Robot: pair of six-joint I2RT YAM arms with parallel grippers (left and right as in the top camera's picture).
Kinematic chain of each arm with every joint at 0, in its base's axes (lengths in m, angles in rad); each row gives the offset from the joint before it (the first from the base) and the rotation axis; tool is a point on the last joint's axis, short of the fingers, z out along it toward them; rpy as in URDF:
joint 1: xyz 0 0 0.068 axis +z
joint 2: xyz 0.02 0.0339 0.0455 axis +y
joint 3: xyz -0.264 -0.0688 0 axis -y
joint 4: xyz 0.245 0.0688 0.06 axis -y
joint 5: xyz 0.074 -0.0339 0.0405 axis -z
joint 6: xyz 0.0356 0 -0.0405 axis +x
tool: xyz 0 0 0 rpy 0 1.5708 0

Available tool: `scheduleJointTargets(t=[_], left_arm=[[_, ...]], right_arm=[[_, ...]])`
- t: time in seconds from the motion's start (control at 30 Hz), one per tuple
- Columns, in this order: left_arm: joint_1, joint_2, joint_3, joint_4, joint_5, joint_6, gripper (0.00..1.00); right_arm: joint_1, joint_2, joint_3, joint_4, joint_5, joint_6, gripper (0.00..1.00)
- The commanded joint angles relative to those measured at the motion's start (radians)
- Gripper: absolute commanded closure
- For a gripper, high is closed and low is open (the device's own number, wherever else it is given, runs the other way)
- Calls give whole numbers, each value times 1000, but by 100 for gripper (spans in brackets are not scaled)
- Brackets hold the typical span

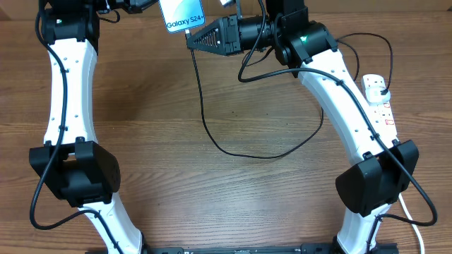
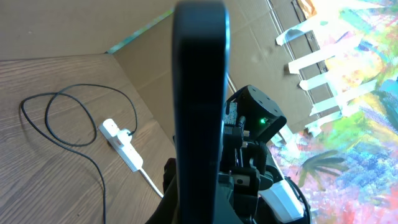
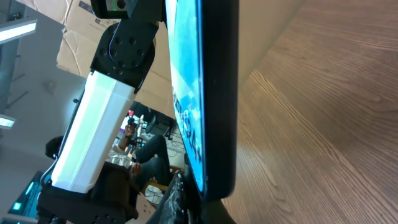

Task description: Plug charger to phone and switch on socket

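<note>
The phone [image 1: 182, 15], light blue screen with "Galaxy S24" text, is held up at the table's far edge by my left gripper [image 1: 138, 4], which is shut on it. In the left wrist view the phone [image 2: 199, 106] stands edge-on between the fingers [image 2: 199, 211]. My right gripper [image 1: 200, 37] is at the phone's lower end, shut on the charger's connector tip. In the right wrist view its fingers [image 3: 205, 208] touch the phone's [image 3: 208, 93] end. The black charger cable [image 1: 212, 134] loops across the table to the white socket strip [image 1: 382, 106] at the right.
The charger's white plug [image 1: 382, 87] sits in the strip's far end. The strip [image 2: 121, 144] and cable [image 2: 81, 143] also show in the left wrist view. A thick white cord [image 1: 409, 212] runs from the strip to the front. A cardboard wall [image 2: 74, 28] stands behind the table.
</note>
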Motion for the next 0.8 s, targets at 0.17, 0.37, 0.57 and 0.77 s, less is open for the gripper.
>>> scheduleJointTargets(t=[0.17, 0.37, 0.57, 0.77], left_arm=[[-12, -17, 20, 5, 52, 5, 96], [-13, -17, 20, 4, 52, 5, 96], [-14, -17, 20, 5, 51, -14, 96], [-15, -17, 20, 5, 51, -31, 96]], right_arm=[[-26, 3, 14, 42, 29, 1, 96], [-27, 3, 14, 43, 30, 1, 96], [-27, 3, 14, 62, 40, 27, 96], [-26, 3, 14, -1, 40, 22, 96]])
